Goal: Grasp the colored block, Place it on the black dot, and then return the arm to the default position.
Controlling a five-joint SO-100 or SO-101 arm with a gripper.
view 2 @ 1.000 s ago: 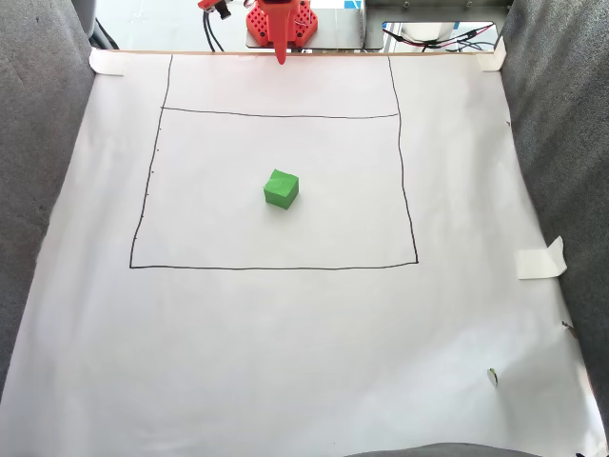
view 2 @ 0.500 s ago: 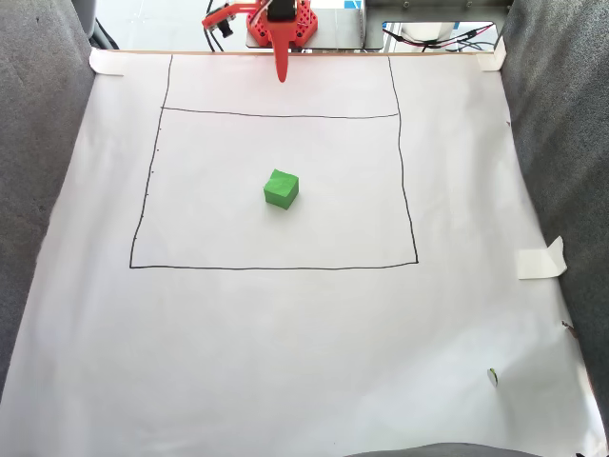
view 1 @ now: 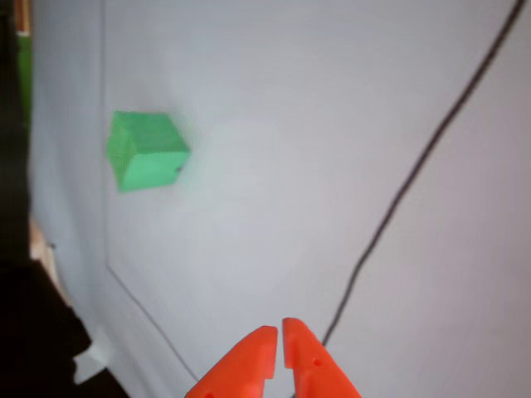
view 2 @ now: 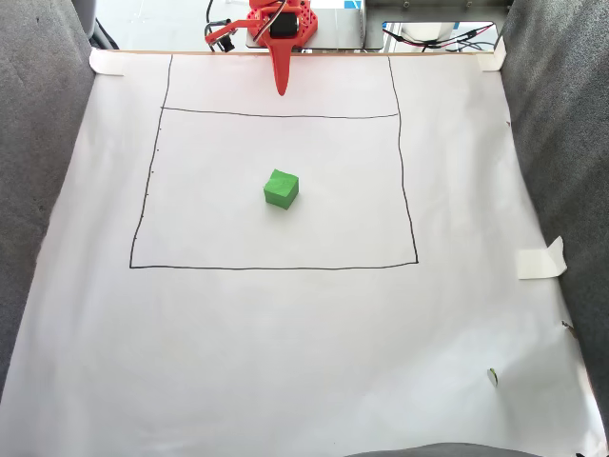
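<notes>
The colored block (view 2: 281, 188) is a bright green cube lying on white paper inside a hand-drawn rectangle, near its middle. In the other view the block (view 1: 145, 151) shows at the upper left. The arm's orange gripper (view 2: 283, 89) hangs at the paper's far edge, pointing down toward the block and well short of it. Seen in the other view, the gripper (view 1: 279, 332) is shut, its tips nearly touching with nothing between them. The black dot is out of view.
A thin dark drawn line (view 2: 276, 268) boxes the block, with a second line (view 2: 281, 116) across its top. Grey fabric (view 2: 43, 143) flanks the paper on both sides. Tape pieces (view 2: 540, 259) hold the edges. Cables (view 2: 442, 38) lie at the back right.
The gripper has reached further out over the paper's far edge, toward the block. The block has not moved.
</notes>
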